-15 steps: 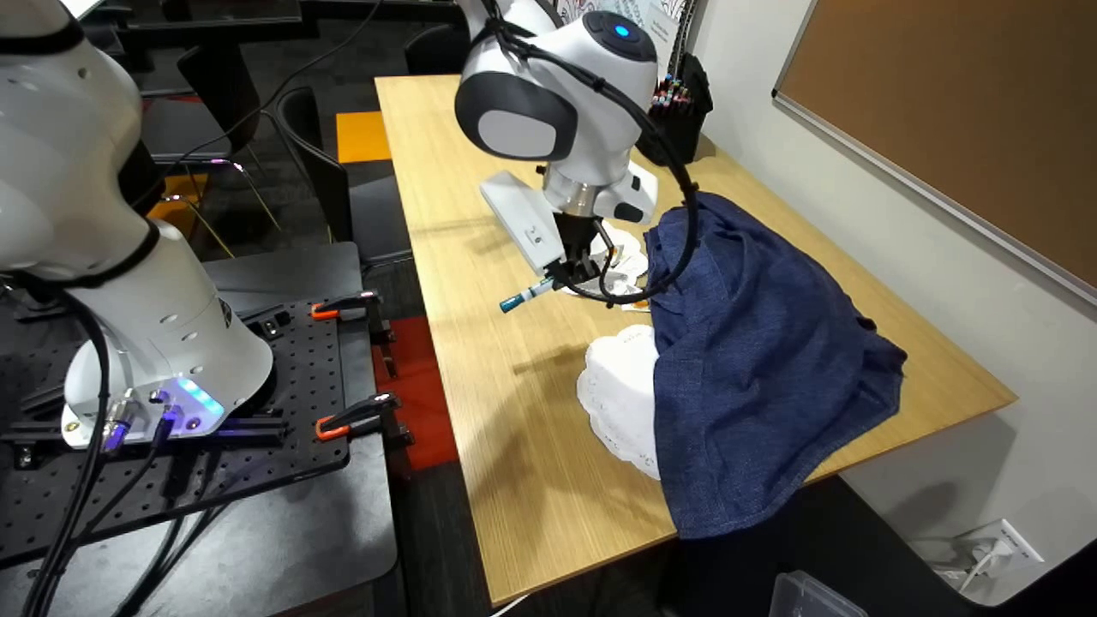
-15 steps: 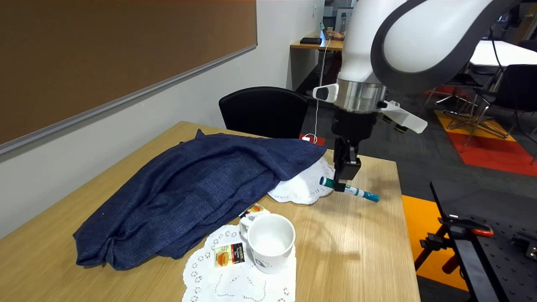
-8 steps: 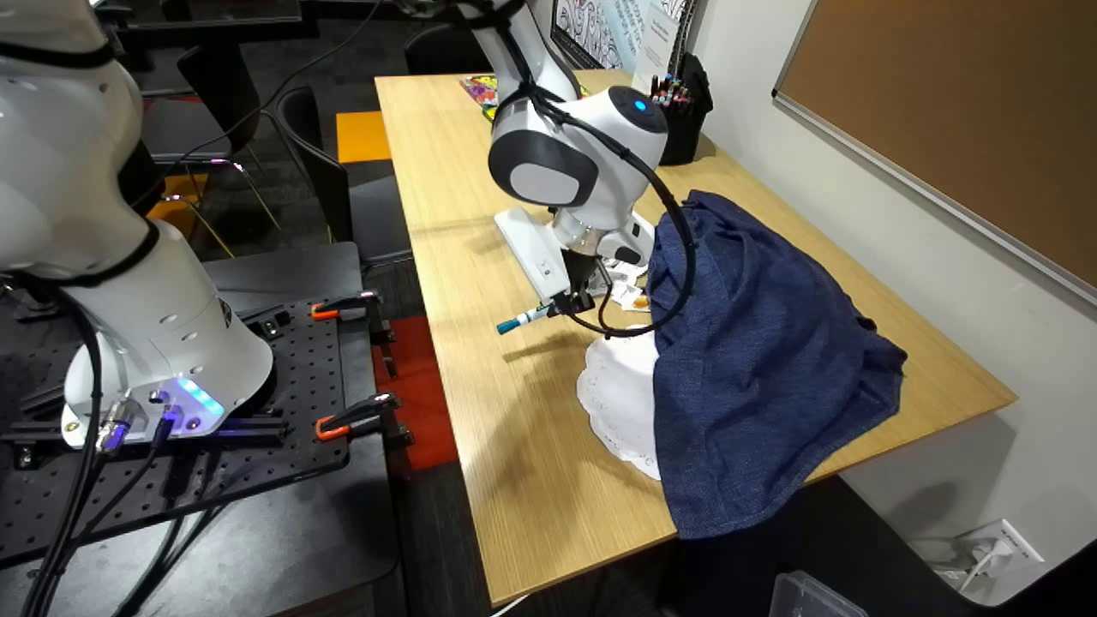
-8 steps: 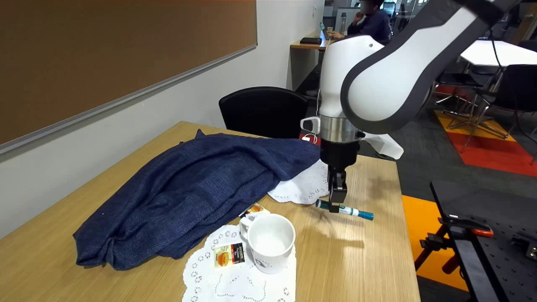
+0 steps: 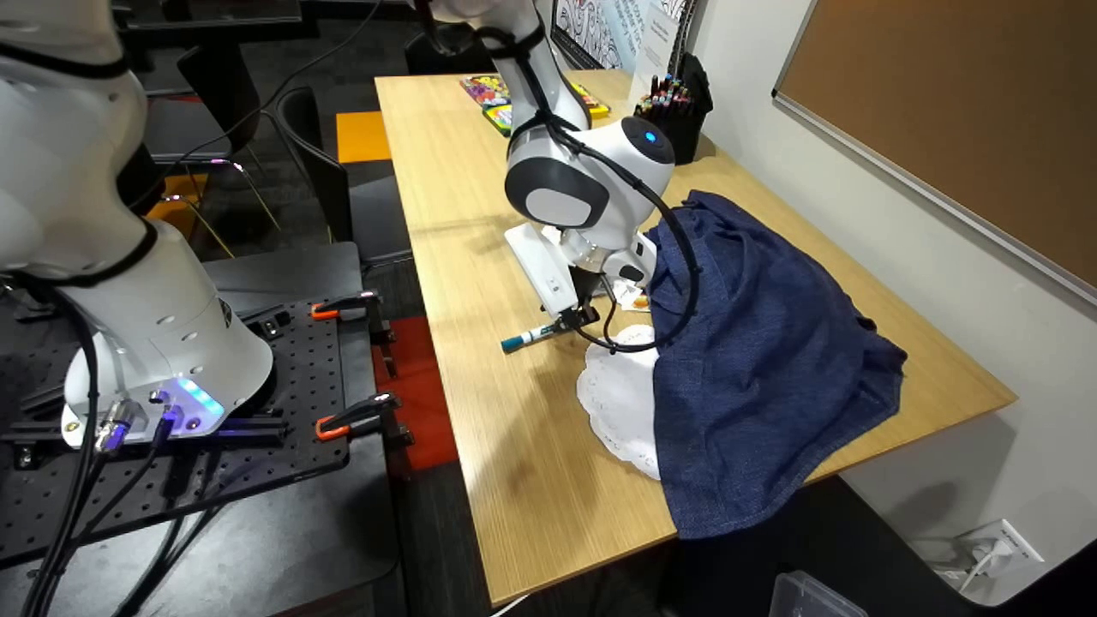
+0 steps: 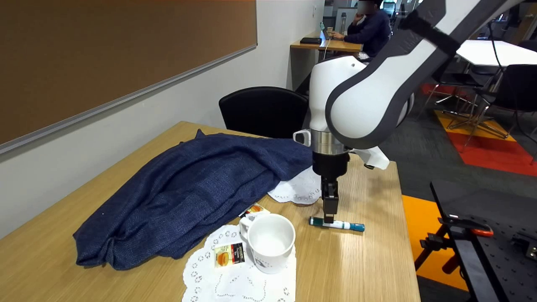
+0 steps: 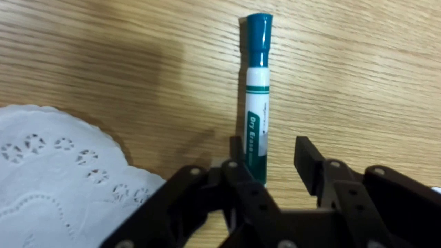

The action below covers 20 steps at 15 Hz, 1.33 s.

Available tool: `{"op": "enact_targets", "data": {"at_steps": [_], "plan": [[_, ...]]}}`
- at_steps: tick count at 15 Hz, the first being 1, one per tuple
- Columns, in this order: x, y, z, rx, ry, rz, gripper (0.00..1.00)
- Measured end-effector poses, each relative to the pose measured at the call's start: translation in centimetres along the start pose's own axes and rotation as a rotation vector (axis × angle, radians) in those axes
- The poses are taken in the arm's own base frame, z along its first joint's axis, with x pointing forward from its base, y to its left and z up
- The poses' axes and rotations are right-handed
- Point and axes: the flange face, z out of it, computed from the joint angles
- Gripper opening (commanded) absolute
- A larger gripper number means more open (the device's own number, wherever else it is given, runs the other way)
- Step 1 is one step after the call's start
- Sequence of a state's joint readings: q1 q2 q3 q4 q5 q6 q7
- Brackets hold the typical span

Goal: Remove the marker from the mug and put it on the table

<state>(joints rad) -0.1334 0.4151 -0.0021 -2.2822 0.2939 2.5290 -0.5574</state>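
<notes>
The marker, white with a teal cap and green label, lies flat on the wooden table. It shows in both exterior views (image 5: 527,337) (image 6: 346,225) and in the wrist view (image 7: 257,100). My gripper (image 7: 271,153) is open low over the table (image 6: 356,268). Its fingers stand on either side of the marker's rear half, with a wide gap on the right and the left finger close beside it. The gripper also shows in both exterior views (image 5: 578,321) (image 6: 329,220). The white mug (image 6: 272,241) stands upright with no marker in it.
A dark blue cloth (image 6: 188,197) is heaped on the table over part of a white doily (image 5: 617,403). Another doily (image 6: 243,289) lies under the mug with a tea packet (image 6: 229,255) on it. A black pen holder (image 5: 681,133) stands at the wall.
My gripper has come down with the marker, which was held tilted above the table. The marker now lies flat on the table and the jaws have opened around it.
</notes>
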Motion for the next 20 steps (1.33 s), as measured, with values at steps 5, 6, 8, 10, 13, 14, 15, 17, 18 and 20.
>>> {"op": "enact_targets", "data": {"at_steps": [5, 6, 8, 10, 13, 14, 15, 17, 18, 20], "plan": [[0.1, 0.4, -1.2, 0.0, 0.027, 0.007, 1.0], [0.0, 0.5, -1.9, -0.004, 0.04, 0.01, 1.0], [-0.5, 0.7, -4.0, -0.017, 0.078, 0.015, 1.0], [-1.4, 0.7, -6.6, -0.031, 0.122, 0.021, 1.0], [-3.4, -0.1, -10.5, -0.046, 0.192, 0.018, 1.0], [-4.2, -0.4, -11.7, -0.048, 0.215, 0.012, 1.0], [-4.9, -0.8, -12.8, -0.05, 0.238, 0.009, 1.0], [-6.4, -1.4, -14.6, -0.055, 0.276, 0.003, 1.0], [-7.0, -1.7, -15.3, -0.058, 0.292, -0.004, 1.0], [-7.3, -1.9, -15.8, -0.06, 0.301, -0.007, 1.0]]}}
